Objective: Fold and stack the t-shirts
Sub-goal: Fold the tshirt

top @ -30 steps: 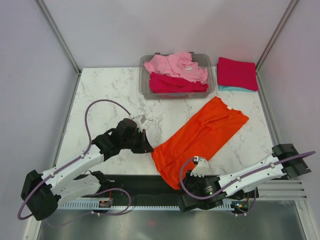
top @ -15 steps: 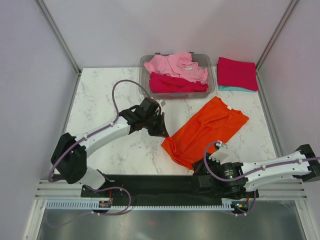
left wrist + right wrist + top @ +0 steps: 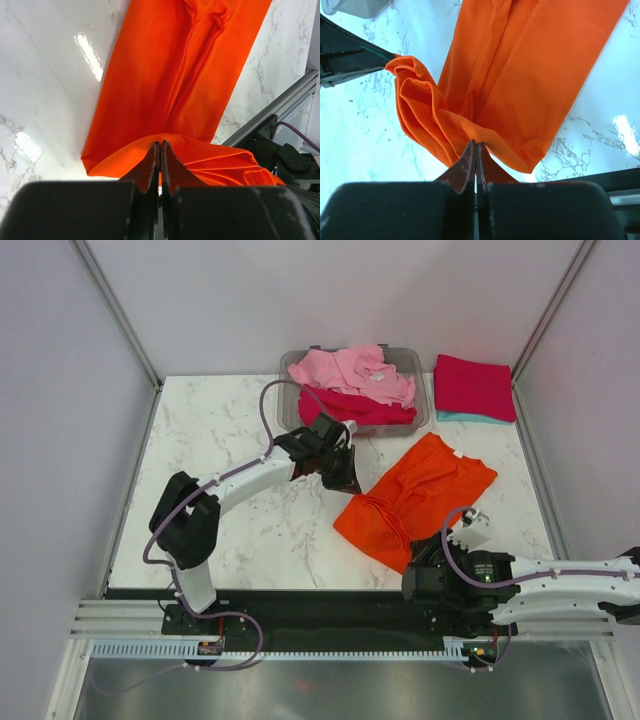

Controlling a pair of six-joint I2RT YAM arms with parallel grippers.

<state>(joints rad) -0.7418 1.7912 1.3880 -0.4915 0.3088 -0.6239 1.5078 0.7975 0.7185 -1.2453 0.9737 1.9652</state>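
Note:
The bright orange t-shirt (image 3: 425,490) lies slantwise on the marble table, its near end lifted and bunched into folds. My left gripper (image 3: 347,483) is shut on one corner of that lifted end; in the left wrist view its tips (image 3: 160,146) pinch the orange cloth (image 3: 170,75). My right gripper (image 3: 413,565) is shut on the other corner, with its tips (image 3: 475,146) clamped on the orange fabric (image 3: 520,65). A light pink t-shirt (image 3: 352,370) and a crimson one (image 3: 350,408) lie crumpled in the bin. A folded crimson t-shirt (image 3: 475,386) rests on a teal one (image 3: 452,417).
The grey see-through bin (image 3: 291,412) stands at the back centre, just behind my left gripper. The folded stack is at the back right corner. Metal frame rails (image 3: 120,620) run along the near edge, and bare marble (image 3: 220,430) spreads to the left.
Both grippers have carried the shirt's near end away from the table's front, bunching it over itself. The left arm has stretched out towards the bin; the right arm has shifted right.

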